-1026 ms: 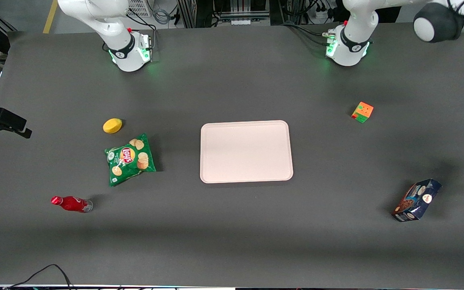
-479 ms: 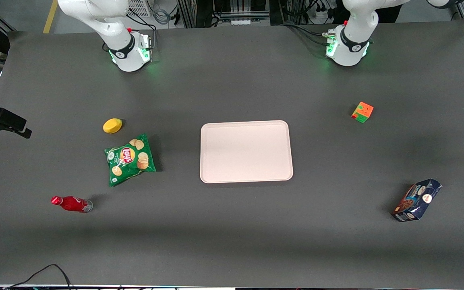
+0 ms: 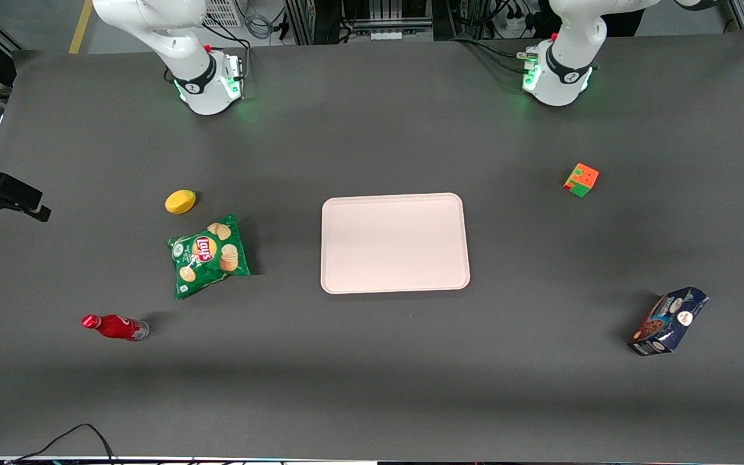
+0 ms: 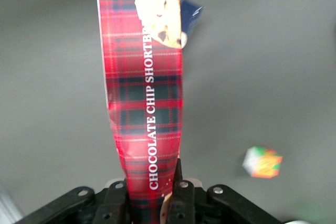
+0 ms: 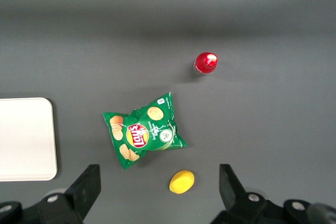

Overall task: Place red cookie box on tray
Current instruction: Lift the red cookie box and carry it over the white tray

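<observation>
In the left wrist view my gripper (image 4: 149,192) is shut on the red cookie box (image 4: 144,103), a long dark-red tartan carton with a cookie picture at its free end. The fingers (image 4: 181,195) clamp its near end. The box hangs high above the table, with the dark blue cookie package (image 4: 191,14) showing past its tip. Neither the gripper nor the box appears in the front view. The pale pink tray (image 3: 394,243) lies flat at the middle of the table with nothing on it.
Toward the working arm's end lie the dark blue cookie package (image 3: 669,321) and a colour cube (image 3: 581,179). Toward the parked arm's end are a green chips bag (image 3: 208,255), a yellow lemon (image 3: 180,201) and a red bottle (image 3: 115,327).
A second ago the red cookie box showed at the edge of the front view at the working arm's end, with the arm above it; the box has since left that view.
</observation>
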`<state>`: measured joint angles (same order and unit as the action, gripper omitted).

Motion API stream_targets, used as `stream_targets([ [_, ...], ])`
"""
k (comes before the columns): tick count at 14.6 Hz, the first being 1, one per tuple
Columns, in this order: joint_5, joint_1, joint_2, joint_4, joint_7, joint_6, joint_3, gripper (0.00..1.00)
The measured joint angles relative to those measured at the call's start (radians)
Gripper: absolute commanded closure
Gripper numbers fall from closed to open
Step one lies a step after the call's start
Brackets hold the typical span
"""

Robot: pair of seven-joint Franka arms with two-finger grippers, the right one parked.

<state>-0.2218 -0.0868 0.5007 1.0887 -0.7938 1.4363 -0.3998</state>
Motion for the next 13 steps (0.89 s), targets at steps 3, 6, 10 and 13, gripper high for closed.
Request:
stream_targets([
  [3, 0.033, 0.012, -0.027, 0.002, 0.36, -0.033, 0.194, 0.89],
  [6, 0.088, 0.019, -0.064, 0.018, 0.649, -0.042, 0.374, 0.89],
  [10, 0.133, 0.032, -0.096, 0.061, 0.957, -0.029, 0.54, 0.92],
  [13, 0.186, 0.044, -0.11, 0.117, 1.192, 0.05, 0.698, 0.91],
])
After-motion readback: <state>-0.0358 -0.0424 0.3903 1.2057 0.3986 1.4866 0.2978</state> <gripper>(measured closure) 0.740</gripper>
